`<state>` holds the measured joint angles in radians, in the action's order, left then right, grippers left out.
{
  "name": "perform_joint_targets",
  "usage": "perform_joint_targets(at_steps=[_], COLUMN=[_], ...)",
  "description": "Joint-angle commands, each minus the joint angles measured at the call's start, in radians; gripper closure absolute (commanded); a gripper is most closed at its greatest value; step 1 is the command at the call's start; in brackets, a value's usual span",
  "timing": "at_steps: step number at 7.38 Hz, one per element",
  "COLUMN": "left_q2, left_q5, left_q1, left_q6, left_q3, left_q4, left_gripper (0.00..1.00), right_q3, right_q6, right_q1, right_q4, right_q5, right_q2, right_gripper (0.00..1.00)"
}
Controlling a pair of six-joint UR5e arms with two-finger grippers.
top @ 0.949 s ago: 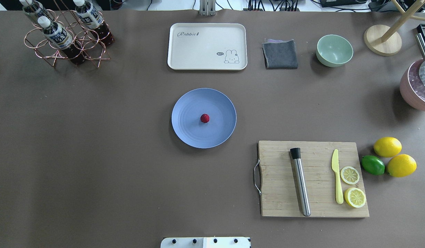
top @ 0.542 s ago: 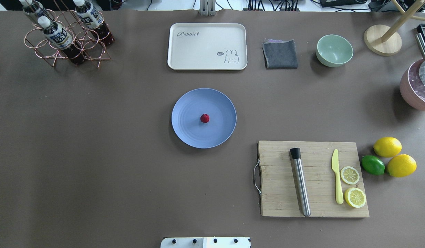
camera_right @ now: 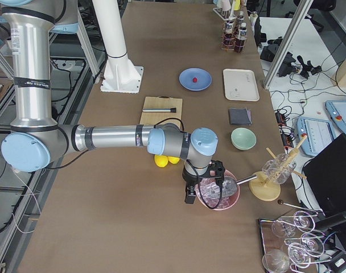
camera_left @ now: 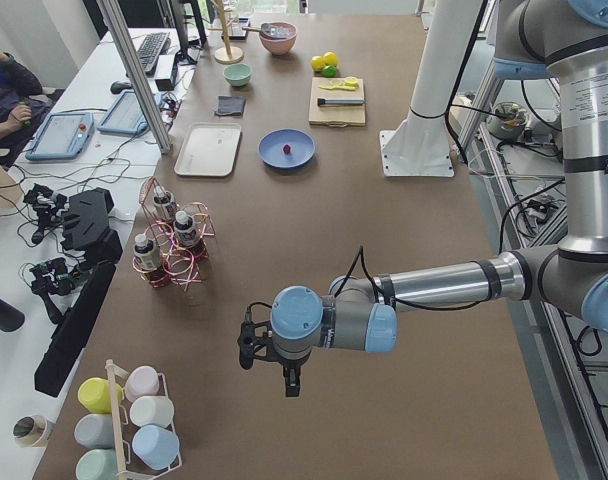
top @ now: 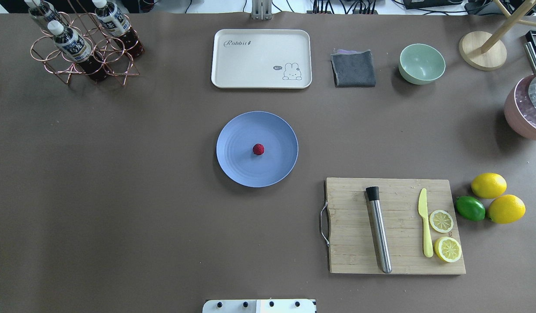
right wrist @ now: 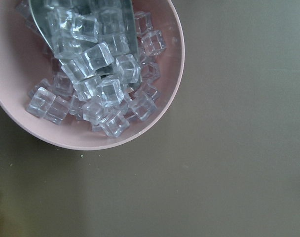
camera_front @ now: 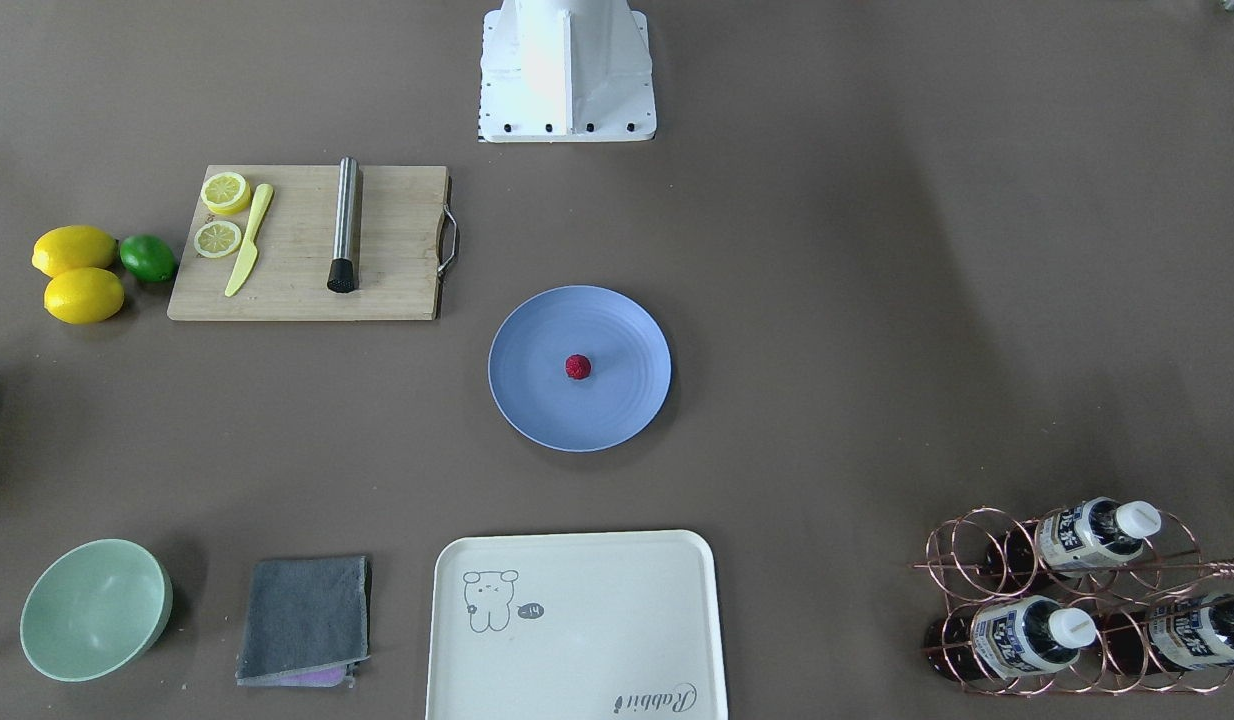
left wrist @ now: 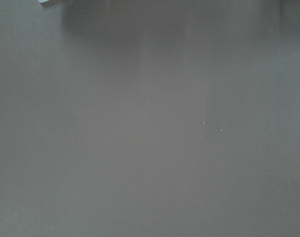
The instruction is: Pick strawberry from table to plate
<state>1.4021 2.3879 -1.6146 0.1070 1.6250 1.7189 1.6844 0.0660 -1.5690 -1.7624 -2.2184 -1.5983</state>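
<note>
The small dark-red strawberry (top: 258, 149) (camera_front: 577, 367) lies near the middle of the round blue plate (top: 236, 163) (camera_front: 533, 400), which rests on the grey-brown table (top: 120, 195). No arm or gripper appears in the overhead or front views. In the exterior left view, my left gripper (camera_left: 291, 383) hangs over bare table far from the plate (camera_left: 304, 158); I cannot tell whether it is open or shut. In the exterior right view, my right gripper (camera_right: 190, 197) hovers beside a pink bowl of ice cubes (camera_right: 218, 193); its state cannot be told either.
A cream tray (top: 261, 58), a grey cloth (top: 353, 68) and a mint bowl (top: 421, 63) line the far side. A wooden board (top: 396, 226) holds a steel muddler, a yellow knife and lemon slices. Lemons and a lime (top: 470, 208) lie to its right. A bottle rack (top: 81, 43) stands far left.
</note>
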Motion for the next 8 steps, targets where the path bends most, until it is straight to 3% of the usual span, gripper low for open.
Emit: perform_joint_targets(at_steps=[1, 8], left_q2=[0.000, -0.006], left_q5=[-0.003, 0.010], left_q1=[0.004, 0.001], left_q6=[-0.003, 0.003], left_q3=[0.023, 0.021], left_q4=[-0.054, -0.048], left_gripper=[0.02, 0.02], right_q3=[0.001, 0.004], right_q6=[0.000, 0.002], right_q1=[0.000, 0.001], right_q4=[0.001, 0.001], right_q5=[-0.003, -0.035], right_q2=[0.000, -0.003], right_gripper=[0.00, 0.00])
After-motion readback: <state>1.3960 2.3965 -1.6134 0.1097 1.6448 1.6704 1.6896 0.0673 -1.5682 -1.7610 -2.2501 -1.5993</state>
